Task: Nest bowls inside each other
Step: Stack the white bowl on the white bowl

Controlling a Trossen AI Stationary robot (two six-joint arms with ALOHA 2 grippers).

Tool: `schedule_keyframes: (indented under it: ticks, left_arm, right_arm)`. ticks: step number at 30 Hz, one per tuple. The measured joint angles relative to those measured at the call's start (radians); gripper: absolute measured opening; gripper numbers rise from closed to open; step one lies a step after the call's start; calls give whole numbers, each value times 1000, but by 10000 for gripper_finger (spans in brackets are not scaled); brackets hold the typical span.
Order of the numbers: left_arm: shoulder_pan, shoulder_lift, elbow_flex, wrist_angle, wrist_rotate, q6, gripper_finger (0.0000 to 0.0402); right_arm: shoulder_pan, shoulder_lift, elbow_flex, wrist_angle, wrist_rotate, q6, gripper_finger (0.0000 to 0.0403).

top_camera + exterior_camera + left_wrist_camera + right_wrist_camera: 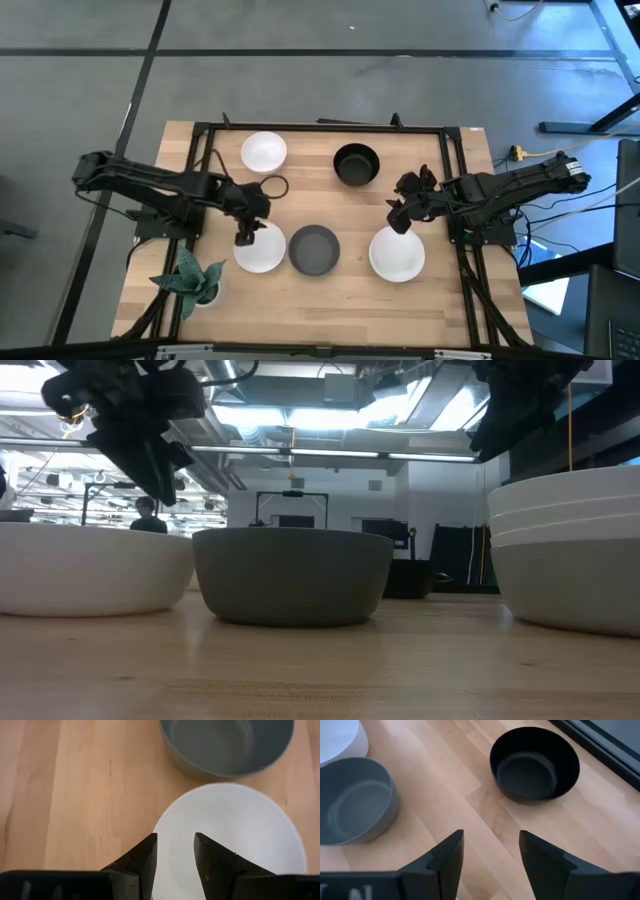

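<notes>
In the high view a single white bowl (263,151) and a black bowl (356,164) stand toward the far edge. Nearer me are a white bowl (260,250), a grey bowl (314,250) and a stack of nested white bowls (397,255). All rest on their bases. My left gripper (245,236) hovers open over the near white bowl's (235,830) left rim, clear above it in the low view (160,485). My right gripper (400,216) is open above bare table (491,851), just beyond the white stack (570,550), facing the black bowl (535,762) and the grey bowl (355,800).
A small green potted plant (195,280) stands at the table's near left corner, close to the left arm. A black metal frame (320,127) runs around the tabletop. Bare wood shows between the far and the near bowls and along the near edge.
</notes>
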Motion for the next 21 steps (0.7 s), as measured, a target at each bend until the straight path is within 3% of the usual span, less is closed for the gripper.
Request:
schedule_keyframes:
  ticks: [11, 21]
  left_arm:
    - [-19, 118, 0, 1, -56, 104, 124]
    - [-17, 210, 0, -2, -96, 106, 124]
  right_arm:
    - [0, 0, 0, 0, -1, -3, 193]
    - [0, 0, 0, 0, -4, -3, 193]
